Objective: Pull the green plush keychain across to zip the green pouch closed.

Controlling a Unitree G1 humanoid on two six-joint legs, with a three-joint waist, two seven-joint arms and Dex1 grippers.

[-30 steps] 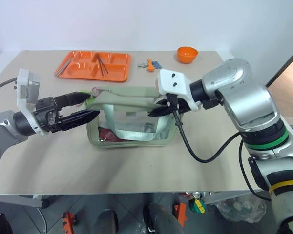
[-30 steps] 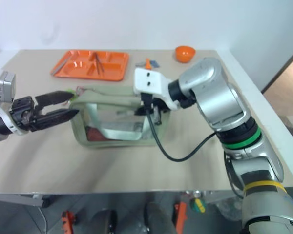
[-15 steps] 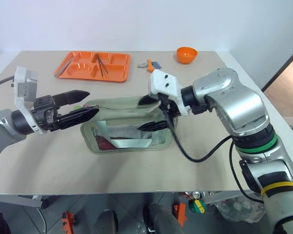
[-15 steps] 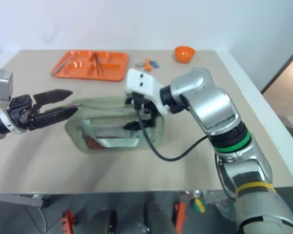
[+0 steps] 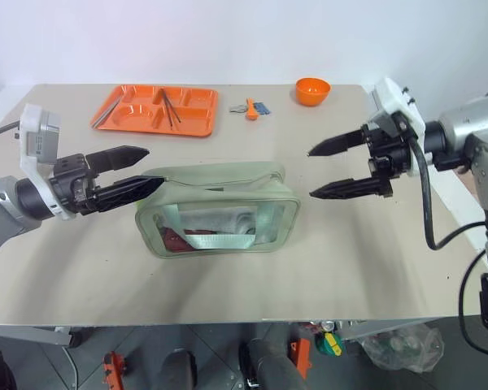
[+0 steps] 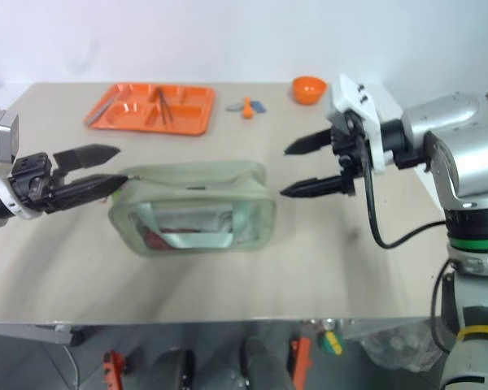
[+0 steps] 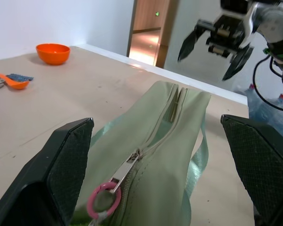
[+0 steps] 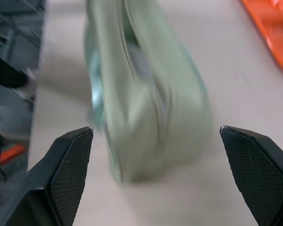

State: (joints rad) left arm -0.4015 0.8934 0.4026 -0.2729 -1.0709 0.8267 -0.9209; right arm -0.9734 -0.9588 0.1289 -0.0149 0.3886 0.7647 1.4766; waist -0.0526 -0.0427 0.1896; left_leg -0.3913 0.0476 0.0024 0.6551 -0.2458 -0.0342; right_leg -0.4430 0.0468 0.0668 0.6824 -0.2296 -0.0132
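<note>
The green pouch [image 5: 220, 213] stands upright mid-table, clear window panel facing me, zipper along its top edge. My left gripper [image 5: 153, 167] is open at the pouch's left end, one finger on each side of that corner. In the left wrist view the zipper pull with a pink ring [image 7: 103, 205] sits between the fingers [image 7: 68, 165]. Just a sliver of the green plush keychain [image 7: 84, 221] shows under the ring. My right gripper [image 5: 311, 173] is open in the air just right of the pouch, holding nothing.
An orange tray [image 5: 126, 114] with utensils sits at the back left. An orange bowl [image 5: 312, 90] and a small orange spoon [image 5: 250, 108] are at the back. The table's right edge runs under my right arm.
My right gripper, shut at the pouch's right end a second ago, opened and swung away to the right. The pouch stayed upright. The left gripper stayed put.
</note>
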